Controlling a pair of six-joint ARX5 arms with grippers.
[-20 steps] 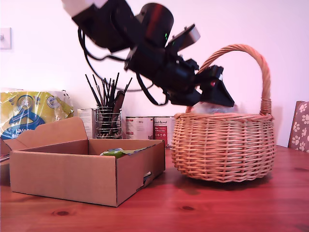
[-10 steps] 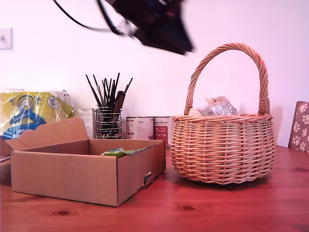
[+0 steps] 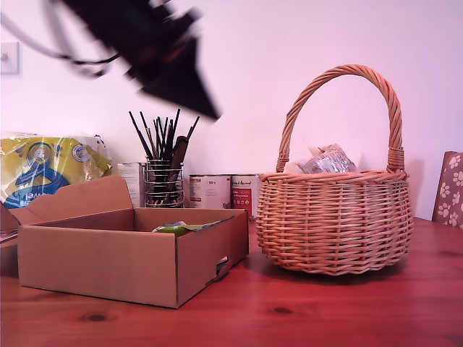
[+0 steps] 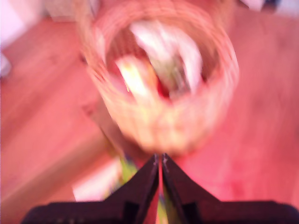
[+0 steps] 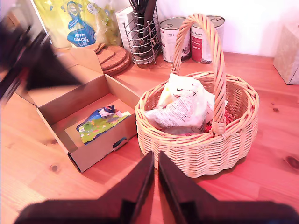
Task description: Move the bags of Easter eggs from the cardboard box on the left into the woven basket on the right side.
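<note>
Found the whitish bag [image 5: 180, 109] already lying in the basket [image 5: 201, 154], crumpled, with its dark print facing up and one end poking above the rim beneath the arched handle in the exterior view. Saw something red under it on the basket floor, too hidden to name. Found the green bag [image 5: 100, 123] flat on the floor of the cardboard box [image 5: 93, 156], near the wall with the small slot; from the exterior view caught only a green sliver of it above the box's front wall. Noted the box's flap lid standing open at the back. Placed the box at the exterior view's left and the basket at the exterior view's right, both on the reddish wooden table [image 3: 325, 311], just beside one another but apart.

Held my second claw [image 5: 155, 158] above the table in front of the basket, narrowed to a thin slit, gripping nothing and touching nothing. Saw my first claw [image 4: 160, 161] pinched almost closed as well, with nothing visible between its tips, looking down on a heavily blurred basket and a corner of the box. Spotted a motion-blurred dark arm high in the exterior view's upper left, above the box, clear of everything below it.

Noticed, behind the box, a large yellow-and-blue bag [image 3: 43, 170], a wire holder full of dark brushes [image 3: 163, 181] and two cans [image 3: 210, 191] lined up against the pale wall.
</note>
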